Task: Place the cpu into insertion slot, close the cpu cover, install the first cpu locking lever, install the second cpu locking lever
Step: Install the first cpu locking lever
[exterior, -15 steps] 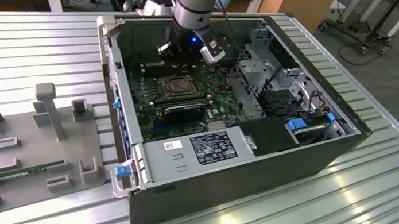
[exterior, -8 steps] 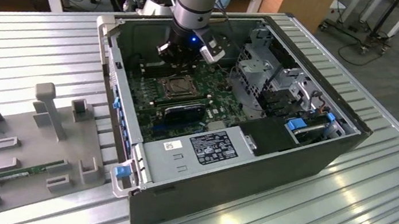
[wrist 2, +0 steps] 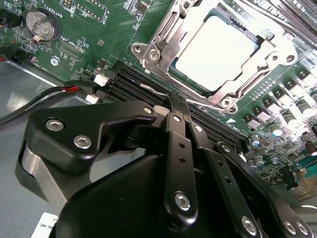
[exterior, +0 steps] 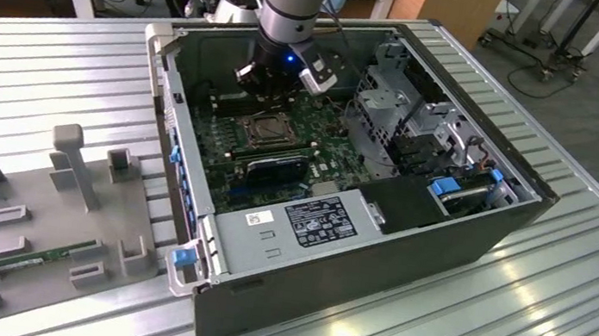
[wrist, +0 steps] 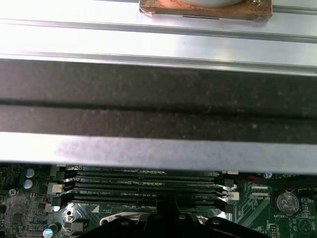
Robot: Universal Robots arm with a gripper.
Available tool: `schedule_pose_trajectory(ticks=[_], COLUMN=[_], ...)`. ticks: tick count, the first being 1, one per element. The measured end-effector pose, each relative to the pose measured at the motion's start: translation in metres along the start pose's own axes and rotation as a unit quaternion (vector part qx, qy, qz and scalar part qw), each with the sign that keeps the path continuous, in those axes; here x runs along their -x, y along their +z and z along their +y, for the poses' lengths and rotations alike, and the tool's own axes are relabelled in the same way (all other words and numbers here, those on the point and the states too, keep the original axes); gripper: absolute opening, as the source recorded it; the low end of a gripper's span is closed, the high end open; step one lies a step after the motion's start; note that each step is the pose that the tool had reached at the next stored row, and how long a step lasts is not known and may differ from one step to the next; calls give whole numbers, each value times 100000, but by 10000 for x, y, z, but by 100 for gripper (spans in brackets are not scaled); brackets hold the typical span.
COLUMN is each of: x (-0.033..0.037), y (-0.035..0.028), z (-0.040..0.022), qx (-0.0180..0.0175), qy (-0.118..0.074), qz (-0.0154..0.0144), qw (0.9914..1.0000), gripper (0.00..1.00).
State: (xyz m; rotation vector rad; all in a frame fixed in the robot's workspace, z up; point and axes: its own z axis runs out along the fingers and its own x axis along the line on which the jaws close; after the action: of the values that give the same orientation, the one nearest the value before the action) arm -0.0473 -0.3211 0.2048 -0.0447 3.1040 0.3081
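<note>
Cpu [wrist 2: 214,52] seated in insertion slot [wrist 2: 163,37], cpu cover [wrist 2: 242,91] closed over it, gripper [wrist 2: 179,106] fingers [wrist 2: 177,144] pressed together, empty, just short of the socket, above memory slots [wrist 2: 148,89]

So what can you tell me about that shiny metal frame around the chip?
The cpu cover is a thin silver metal frame with a large square window. In the second wrist view it lies flat, closed over the cpu, whose pale face shows through. Screws sit at its corners, green board lies around it, and the gripper hovers beside it over the memory slots.
</note>
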Motion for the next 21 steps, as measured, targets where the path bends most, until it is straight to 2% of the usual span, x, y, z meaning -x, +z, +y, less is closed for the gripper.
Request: schedule_pose_trajectory(ticks=[21], x=[-5], y=[19], z=[11], qx=[-20], qy=[5], qz=[0], qw=[100000], gripper=[11])
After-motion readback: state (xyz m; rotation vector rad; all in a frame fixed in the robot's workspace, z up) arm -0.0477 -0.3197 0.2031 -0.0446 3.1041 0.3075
